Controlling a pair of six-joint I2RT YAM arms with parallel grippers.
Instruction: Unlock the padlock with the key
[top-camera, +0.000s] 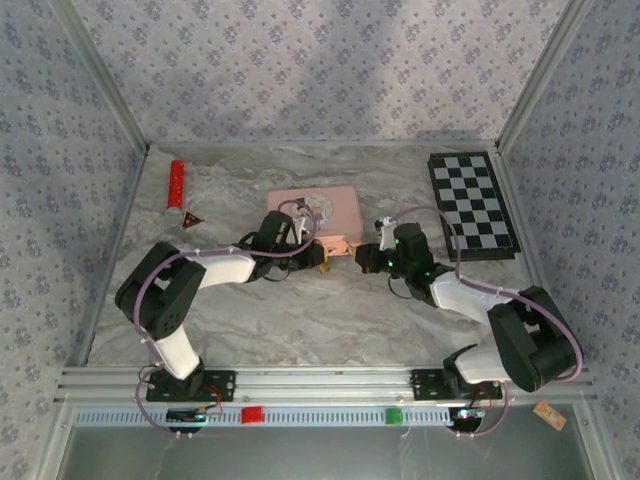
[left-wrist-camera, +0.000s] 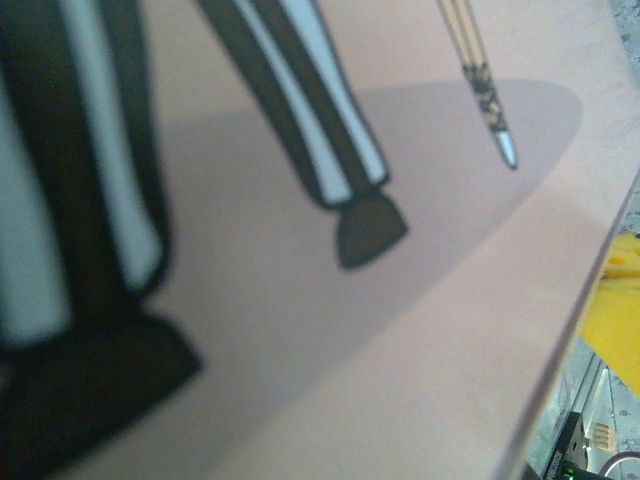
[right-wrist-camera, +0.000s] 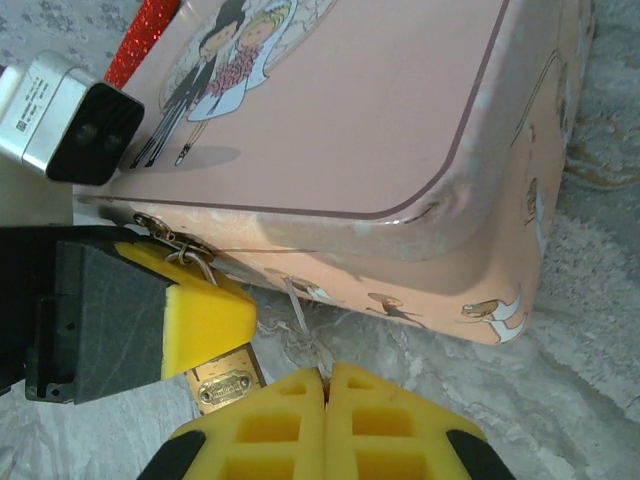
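Note:
The small brass padlock (right-wrist-camera: 222, 378) hangs at the near edge of the pink tin (right-wrist-camera: 350, 110), its thin shackle (right-wrist-camera: 185, 250) hooked through the tin's clasp. My left gripper (top-camera: 322, 252) is shut on the padlock, and a yellow pad of one of its fingers (right-wrist-camera: 200, 305) covers the upper part of the padlock's body. My right gripper (right-wrist-camera: 327, 380) sits just to the right of the padlock, shut on the key. The key's thin silvery blade (right-wrist-camera: 300, 318) sticks out from between the pads toward the tin. In the left wrist view, the tin's lid (left-wrist-camera: 400, 330) is very close and blurred.
A red glitter tube (top-camera: 176, 185) and a small red triangular piece (top-camera: 190, 218) lie at the back left. A chessboard (top-camera: 473, 203) lies at the back right. Patterned walls enclose the marble table (top-camera: 300, 320) on three sides.

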